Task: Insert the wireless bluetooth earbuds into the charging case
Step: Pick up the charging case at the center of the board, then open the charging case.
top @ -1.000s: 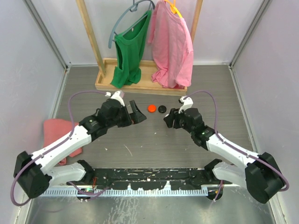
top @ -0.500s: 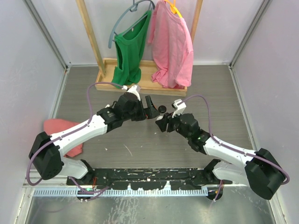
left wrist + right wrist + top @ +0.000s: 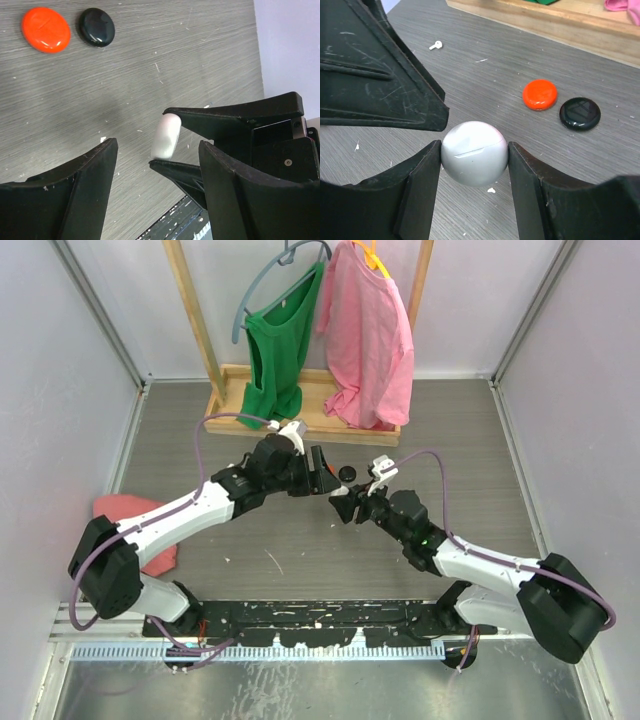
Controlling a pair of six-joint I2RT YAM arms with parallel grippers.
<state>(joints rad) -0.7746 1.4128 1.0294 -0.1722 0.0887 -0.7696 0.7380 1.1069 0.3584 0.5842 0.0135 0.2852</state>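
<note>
Presently, one white charging case (image 3: 166,136) is off the counter (image 3: 450,440), clamped between the two fingers of the right hand (image 3: 473,159), which is closed on its sides. The left hand (image 3: 157,150) faces the case with its jaws standing wide and nothing between them. One of its fingers (image 3: 375,75) lies just beside the case's upper flank.

Earbuds counted: one, a white earbud (image 3: 436,45), lying on the counter well beyond the case, on the left arm's side. No other earbud can be made out.

Round pucks counted: two, an orange-red puck (image 3: 540,94) and a black puck (image 3: 579,114). They lie side by side on the counter beyond the case, not touching each other.

Arms: two. One red cloth (image 3: 140,530) lies far to the left of the case.

The counter is grey with a wood grain, scuffed and dotted with small white flecks. Pale walls (image 3: 60,390) enclose it on three sides. Beyond the case, at the back, stands one wooden rack (image 3: 300,418) carrying two garments: one green top (image 3: 275,360) and one pink top (image 3: 370,340).
</note>
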